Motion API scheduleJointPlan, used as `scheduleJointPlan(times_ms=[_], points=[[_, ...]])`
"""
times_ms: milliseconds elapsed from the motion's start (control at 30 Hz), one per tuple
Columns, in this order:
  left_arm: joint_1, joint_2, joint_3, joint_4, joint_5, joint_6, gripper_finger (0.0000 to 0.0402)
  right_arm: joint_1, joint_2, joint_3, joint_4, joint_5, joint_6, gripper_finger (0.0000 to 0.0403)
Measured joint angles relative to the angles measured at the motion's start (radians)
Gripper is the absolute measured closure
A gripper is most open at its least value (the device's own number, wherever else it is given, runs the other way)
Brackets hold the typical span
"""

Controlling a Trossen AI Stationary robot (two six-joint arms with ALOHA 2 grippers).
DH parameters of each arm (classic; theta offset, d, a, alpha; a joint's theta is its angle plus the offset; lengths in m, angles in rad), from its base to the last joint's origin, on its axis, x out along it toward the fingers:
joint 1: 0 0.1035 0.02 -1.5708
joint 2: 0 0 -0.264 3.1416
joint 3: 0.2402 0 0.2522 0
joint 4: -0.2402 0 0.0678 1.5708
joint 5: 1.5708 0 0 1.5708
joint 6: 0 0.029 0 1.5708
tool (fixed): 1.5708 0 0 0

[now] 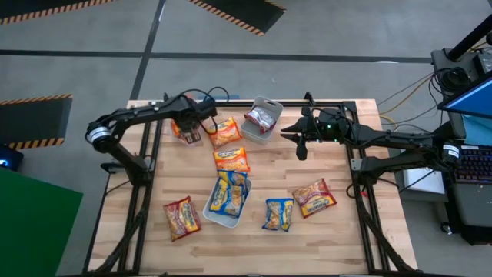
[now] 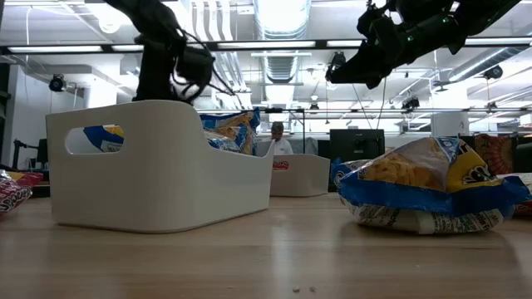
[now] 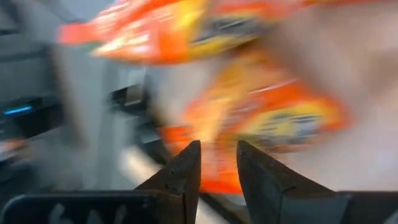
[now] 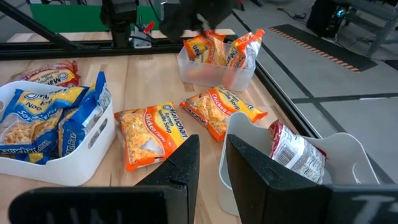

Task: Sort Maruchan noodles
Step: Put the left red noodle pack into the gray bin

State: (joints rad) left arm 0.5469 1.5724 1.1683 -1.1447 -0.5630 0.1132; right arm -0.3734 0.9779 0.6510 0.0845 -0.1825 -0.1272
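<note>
My left gripper hovers open over a clear tray at the table's far left. Orange Maruchan packets stand upright in that tray, just beyond the fingertips. Two more orange packets lie flat on the table beside it. My right gripper is raised near the far middle, nearly shut and holding nothing, beside a white tray that holds a dark red packet. Blue-and-yellow packets fill a second white tray.
Dark red packets and a blue-and-yellow packet lie loose near the table's front. In the low view, the white tray and the blue-and-yellow packet stand close to the camera. A person shows in the room behind.
</note>
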Motion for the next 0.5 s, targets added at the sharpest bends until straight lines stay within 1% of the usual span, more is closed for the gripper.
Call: scheduleJointPlan(times_ms=[67,133,300,500], points=[[-0.016,-0.033,0.000,0.005,0.133,-0.029,0.0315,0.000,0.000,0.000,0.000,0.000,0.003,0.0335],[-0.041,-0.071,-0.005,0.027,0.210,-0.063,0.0317,0.000,0.000,0.000,0.000,0.000,0.008,0.0335],[-0.145,-0.176,-0.019,0.046,0.255,-0.160,0.0323,0.000,0.000,0.000,0.000,0.000,0.016,0.0335],[-0.317,-0.271,-0.026,0.052,0.414,-0.299,0.0325,0.000,0.000,0.000,0.001,0.000,0.023,0.0335]])
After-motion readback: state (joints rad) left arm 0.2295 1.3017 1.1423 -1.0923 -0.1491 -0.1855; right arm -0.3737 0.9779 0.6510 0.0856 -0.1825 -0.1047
